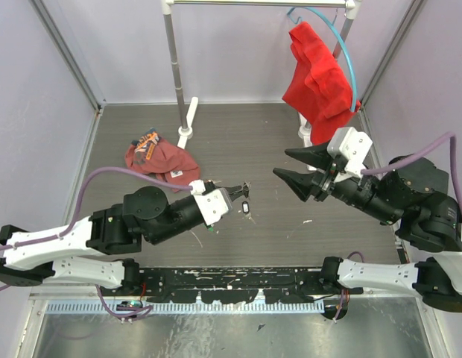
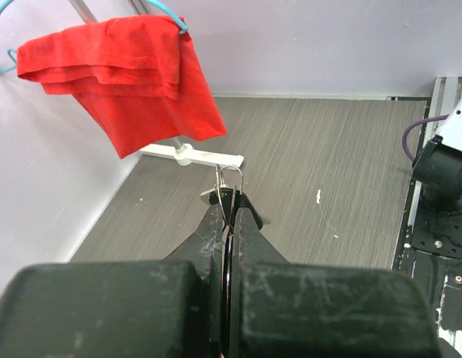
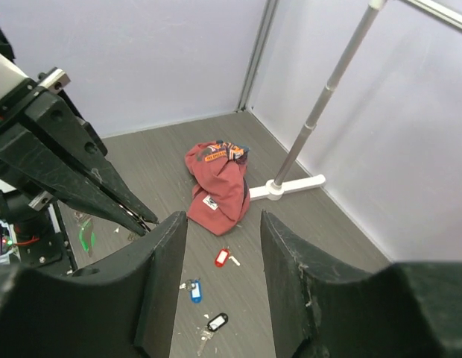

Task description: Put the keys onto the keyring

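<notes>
Pinching the keyring: the left gripper (image 2: 231, 203) has its black fingers pressed together on the thin silver wire keyring (image 2: 229, 177), which stands upright from the fingertips over the middle of the grey wood-grain bench (image 2: 328, 164).
Right gripper (image 1: 283, 162): jaws are spread wide and hold nothing. It is raised over the right half of the bench, pointing toward the left gripper and well apart from it.
Keys: small silver keys with plastic tags lie loose at mid-bench. The red-tagged (image 3: 222, 258), blue-tagged (image 3: 195, 291) and black-tagged (image 3: 216, 322) ones sit near one another. A green tag (image 3: 86, 239) shows apart from them, closer to the near edge.
Cap: a crumpled maroon fabric cap with orange lettering (image 1: 160, 158) rests left of centre, between the keys and the far edge.
Rack: a silver-poled clothes rack on white feet (image 1: 188, 119) stands along the far edge.
Hanger: a red cloth (image 1: 317, 74) is draped on a blue hoop hanger (image 1: 343, 45) at the far right corner.
</notes>
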Tool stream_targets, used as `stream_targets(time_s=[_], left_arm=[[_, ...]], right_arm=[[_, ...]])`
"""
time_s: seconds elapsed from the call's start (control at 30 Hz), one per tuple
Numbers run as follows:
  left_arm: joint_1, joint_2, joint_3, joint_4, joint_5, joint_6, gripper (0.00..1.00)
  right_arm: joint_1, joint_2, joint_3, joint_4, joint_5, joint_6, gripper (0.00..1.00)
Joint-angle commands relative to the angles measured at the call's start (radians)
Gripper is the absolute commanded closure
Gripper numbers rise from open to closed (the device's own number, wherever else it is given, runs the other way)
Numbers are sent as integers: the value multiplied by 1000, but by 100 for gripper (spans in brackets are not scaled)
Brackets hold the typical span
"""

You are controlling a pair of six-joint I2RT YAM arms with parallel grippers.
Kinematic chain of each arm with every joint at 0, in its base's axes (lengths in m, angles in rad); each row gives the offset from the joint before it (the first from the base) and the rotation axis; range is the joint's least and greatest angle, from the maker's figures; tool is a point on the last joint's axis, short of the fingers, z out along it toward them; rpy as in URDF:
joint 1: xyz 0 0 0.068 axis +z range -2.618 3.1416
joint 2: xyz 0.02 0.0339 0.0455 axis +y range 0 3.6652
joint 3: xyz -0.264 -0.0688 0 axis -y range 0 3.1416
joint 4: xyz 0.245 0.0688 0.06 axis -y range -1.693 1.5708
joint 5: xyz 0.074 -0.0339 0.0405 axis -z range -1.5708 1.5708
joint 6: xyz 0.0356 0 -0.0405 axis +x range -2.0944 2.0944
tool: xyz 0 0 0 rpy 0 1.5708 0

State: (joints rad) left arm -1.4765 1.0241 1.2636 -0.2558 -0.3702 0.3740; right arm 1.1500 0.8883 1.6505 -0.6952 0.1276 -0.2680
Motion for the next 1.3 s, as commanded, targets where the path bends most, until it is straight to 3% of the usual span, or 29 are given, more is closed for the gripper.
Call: stream_targets(time_s=[0.0, 0.17, 0.37, 0.5, 0.63, 0.77, 0.87, 1.03, 1.27], left_arm=[[4, -27, -22, 77, -35, -80, 100], [68, -12, -24, 36, -1, -204, 100], [302, -12, -80, 5, 226, -476, 100], [395, -10, -132, 19, 317, -595, 100], [432, -15, -175, 46, 339, -648, 100], [433, -20, -197, 65, 322, -649, 100], [433, -36, -221, 95, 320, -645, 100], [433, -52, -232, 108, 293, -643, 100], [432, -66, -247, 117, 243, -647, 100]], right_arm=[[0, 26, -18, 19, 108, 84, 49], [1, 57, -17, -28, 237, 163, 46], [0, 105, -2, -103, 493, 324, 44], [-9, 157, 36, -200, 610, 430, 40], [-103, 185, 24, -218, 452, 512, 37], [-237, 170, -99, -80, 147, 625, 37], [-279, 147, -206, 38, 8, 778, 42], [-305, 149, -296, 165, -83, 982, 51], [-306, 167, -312, 183, -132, 1052, 57]])
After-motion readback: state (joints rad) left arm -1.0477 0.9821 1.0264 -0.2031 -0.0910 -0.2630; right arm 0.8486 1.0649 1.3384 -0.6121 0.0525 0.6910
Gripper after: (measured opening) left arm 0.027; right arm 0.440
